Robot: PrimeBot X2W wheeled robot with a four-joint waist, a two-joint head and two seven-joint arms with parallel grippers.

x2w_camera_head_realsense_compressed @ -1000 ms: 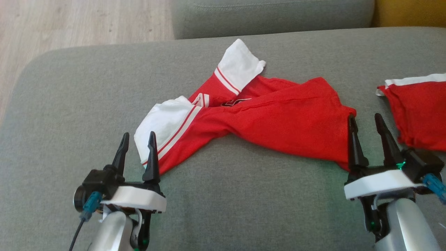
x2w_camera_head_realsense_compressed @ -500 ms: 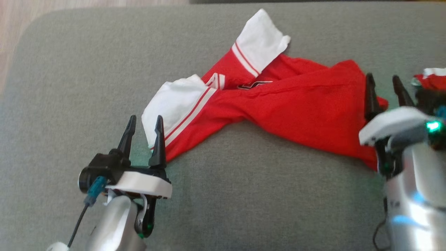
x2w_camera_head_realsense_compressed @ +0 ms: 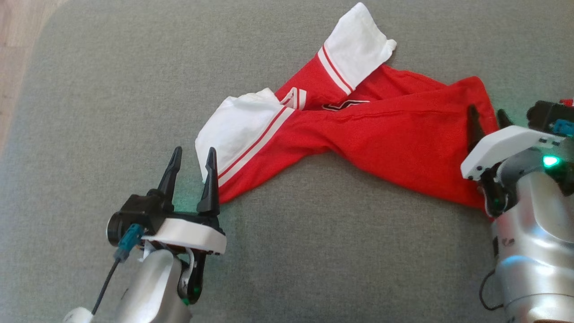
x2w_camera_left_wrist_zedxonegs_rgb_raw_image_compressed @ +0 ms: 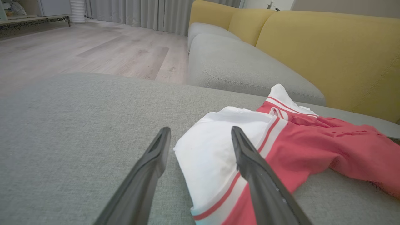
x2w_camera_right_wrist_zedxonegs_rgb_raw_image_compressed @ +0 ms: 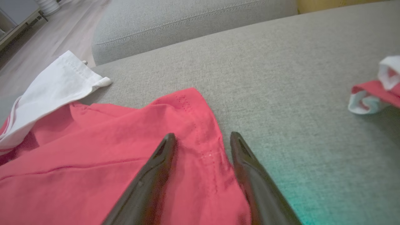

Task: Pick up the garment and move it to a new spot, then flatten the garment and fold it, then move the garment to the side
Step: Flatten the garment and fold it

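In the head view, the garment (x2w_camera_head_realsense_compressed: 381,139) lies on the cushion (x2w_camera_head_realsense_compressed: 112,112), with its long axis running from 9 to 3 o'clock. The left gripper (x2w_camera_head_realsense_compressed: 193,150), jaws wide, brackets the white sleeve end. The right gripper (x2w_camera_head_realsense_compressed: 485,111), jaws wide, brackets the red hem. Each arm is nearest its own end.

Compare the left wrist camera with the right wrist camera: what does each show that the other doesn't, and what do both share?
Left wrist view: grey curtains and the open left gripper at the near white sleeve end. Right wrist view: the open right gripper over the red hem, and a second red and white cloth lying apart. Both: the red garment, the grey cushion, wood floor.
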